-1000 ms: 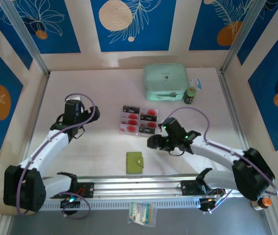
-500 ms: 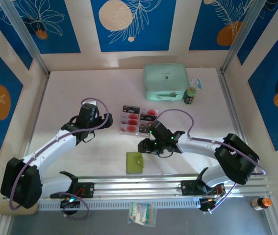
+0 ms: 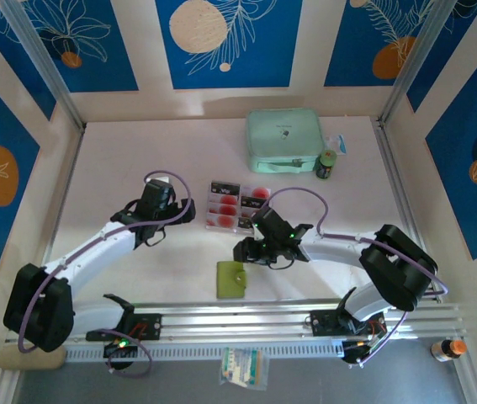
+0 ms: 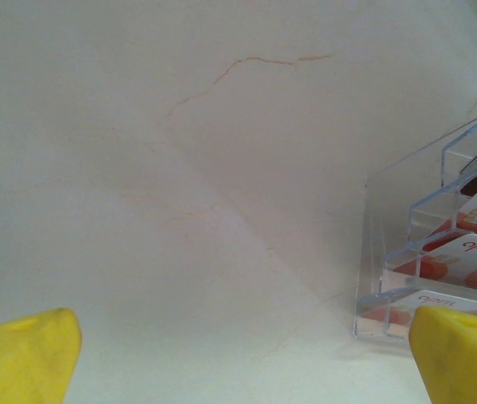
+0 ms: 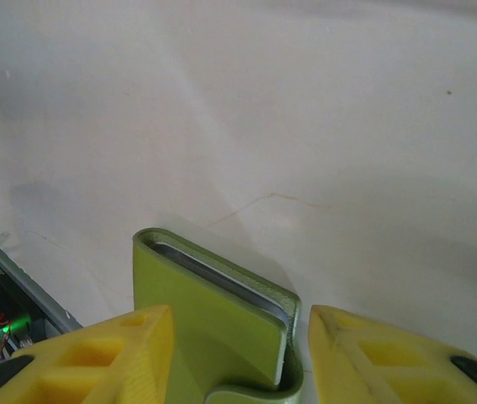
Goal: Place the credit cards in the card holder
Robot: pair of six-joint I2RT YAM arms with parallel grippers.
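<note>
Overhead, two white arms reach inward across a pale table [image 3: 120,151]. Starting at the left, the left gripper [image 3: 179,215] hangs low over bare tabletop, its yellow jaws spread wide with nothing between them. Just past its right fingertip [image 4: 461,353] stands a clear tray [image 4: 406,244]. The credit cards [image 4: 474,257] lie stacked in the tray's compartments, pale faces with red marks (no card is in either gripper).

Further right, the right gripper [image 5: 230,362] points down at the card holder [image 5: 213,324], an olive-green wallet that appears closed and lies flat on the table. The wallet sits directly under this gripper, framed between its two yellow jaws, and the tray lies just behind its wrist. The jaws stand partway apart, one on each side of the wallet. Whether they already pinch it or only straddle it cannot be told from these views.

The step in hand looks like securing the card holder before any card goes in. The next move probably calls for the right jaws to settle on the wallet's edges and steady or open it. The left gripper would then need to shift right to the tray and nip one thin card by its edge, a delicate pick given the compartment walls.
</note>
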